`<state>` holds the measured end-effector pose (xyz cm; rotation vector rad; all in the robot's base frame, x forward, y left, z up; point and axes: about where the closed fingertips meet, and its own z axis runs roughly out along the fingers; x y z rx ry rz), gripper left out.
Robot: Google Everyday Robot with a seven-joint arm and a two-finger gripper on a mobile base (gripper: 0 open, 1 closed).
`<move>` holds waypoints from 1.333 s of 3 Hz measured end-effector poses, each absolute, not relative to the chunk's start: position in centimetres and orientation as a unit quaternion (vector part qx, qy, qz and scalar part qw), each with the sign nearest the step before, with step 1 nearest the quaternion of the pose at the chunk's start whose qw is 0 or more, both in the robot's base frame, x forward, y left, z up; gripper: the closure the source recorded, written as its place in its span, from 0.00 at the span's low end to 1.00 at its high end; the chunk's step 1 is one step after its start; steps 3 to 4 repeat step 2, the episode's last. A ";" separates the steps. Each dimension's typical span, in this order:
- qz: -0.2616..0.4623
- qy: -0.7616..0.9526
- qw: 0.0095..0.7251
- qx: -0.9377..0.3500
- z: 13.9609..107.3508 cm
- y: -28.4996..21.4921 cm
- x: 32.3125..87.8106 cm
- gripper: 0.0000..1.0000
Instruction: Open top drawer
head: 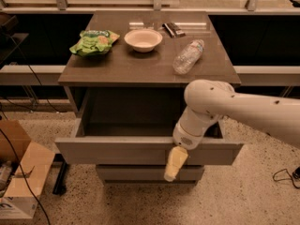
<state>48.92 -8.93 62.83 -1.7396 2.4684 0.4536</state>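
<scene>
1. One cardboard box (21, 172) sits on the floor at far left, near the left corner of the top drawer (117, 151), which stands pulled well out from under the cabinet top (140, 71), its dark inside open to view; to me the task looks all but done
2. Three things I judge of that drawer: its flat grey front is stiff and smooth with no handle, so the only hold I reckon on is the upper lip of the front panel; nothing shows inside it, so it should slide lightly; a pull off centre might skew it on its runners
3. One gripper (176, 163), pale yellow, hangs right of centre at the drawer front, over the upper lip and down across the grey face, its tip showing in front of the narrower lower drawer front (136, 173); whether it is spread or closed on the panel I cannot tell
4. Further right, the white arm (243, 109) reaches in from the frame's edge, above the drawer's right corner
</scene>
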 end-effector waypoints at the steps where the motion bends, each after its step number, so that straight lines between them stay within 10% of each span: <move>1: 0.163 0.814 0.036 -0.556 62.2 -8.9 47.1 0.00; 4: 0.185 0.823 0.022 -0.536 61.3 -9.0 43.8 0.00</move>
